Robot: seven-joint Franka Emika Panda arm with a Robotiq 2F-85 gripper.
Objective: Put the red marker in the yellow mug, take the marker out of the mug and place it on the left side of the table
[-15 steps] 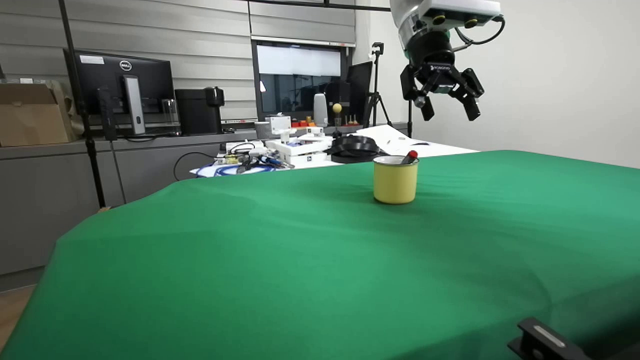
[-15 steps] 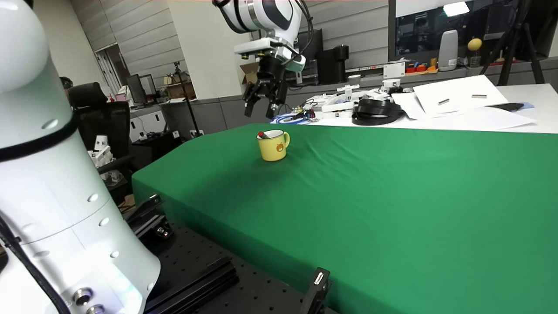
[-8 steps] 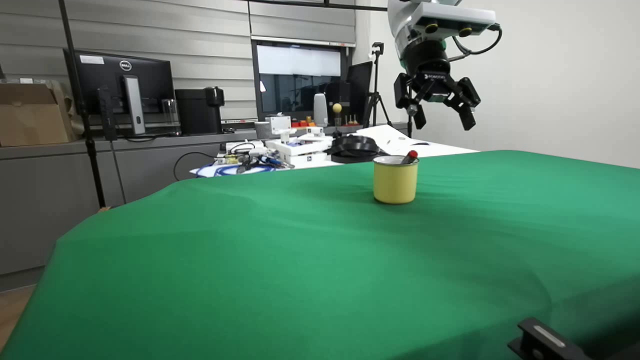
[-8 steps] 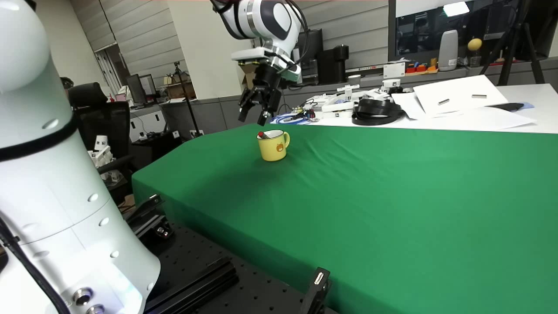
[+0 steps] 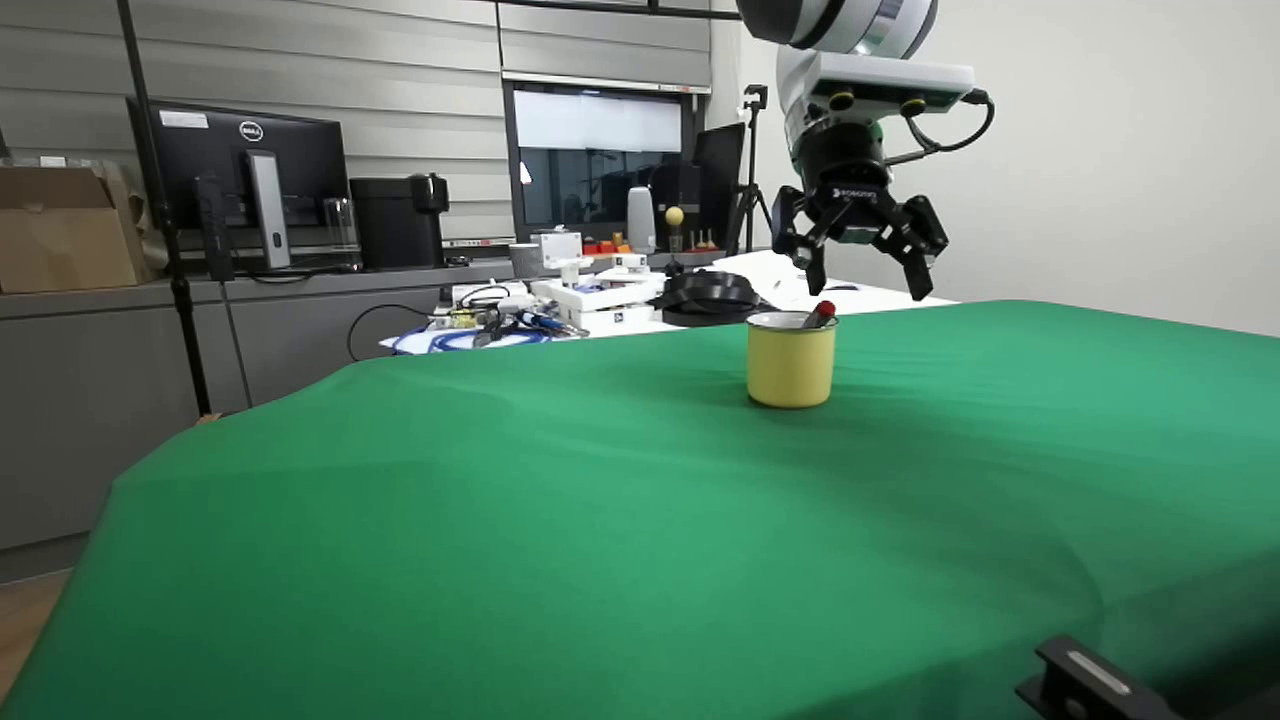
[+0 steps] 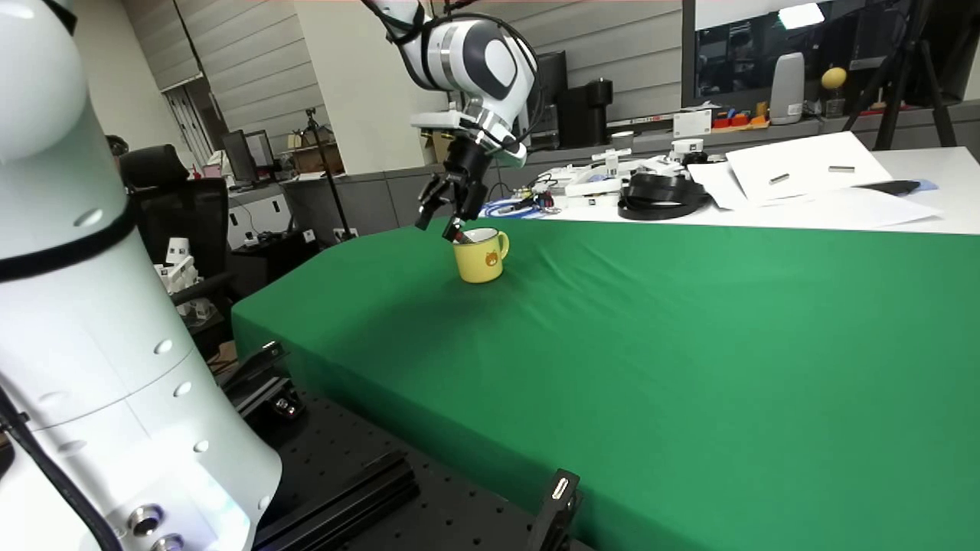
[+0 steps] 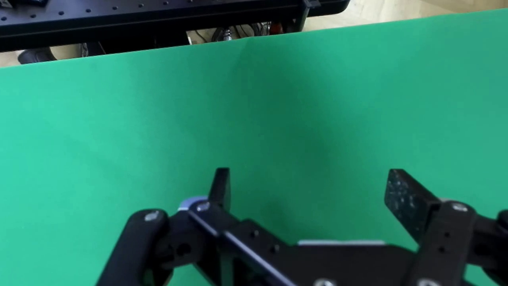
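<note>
The yellow mug stands upright on the green-covered table in both exterior views [image 5: 789, 366] [image 6: 480, 265]. The red marker [image 5: 821, 315] leans inside the mug, with its red end above the rim. My gripper [image 5: 867, 290] is open and empty, its tips a little above rim height. In an exterior view [image 6: 438, 228] a fingertip overlaps the mug's rim and hides the marker's red end; whether it touches I cannot tell. In the wrist view the open fingers [image 7: 309, 176] have only green cloth between them; the mug and marker are out of that view.
The green cloth [image 5: 560, 540] covers the table. Behind it a white table [image 6: 945, 180] holds papers, a black coil [image 6: 663, 197] and white parts. A black perforated base plate [image 6: 459, 509] runs along the table edge by the robot's base.
My gripper has come down toward the mug, staying open. A finger now covers the marker's red end in an exterior view. The mug and marker have not moved.
</note>
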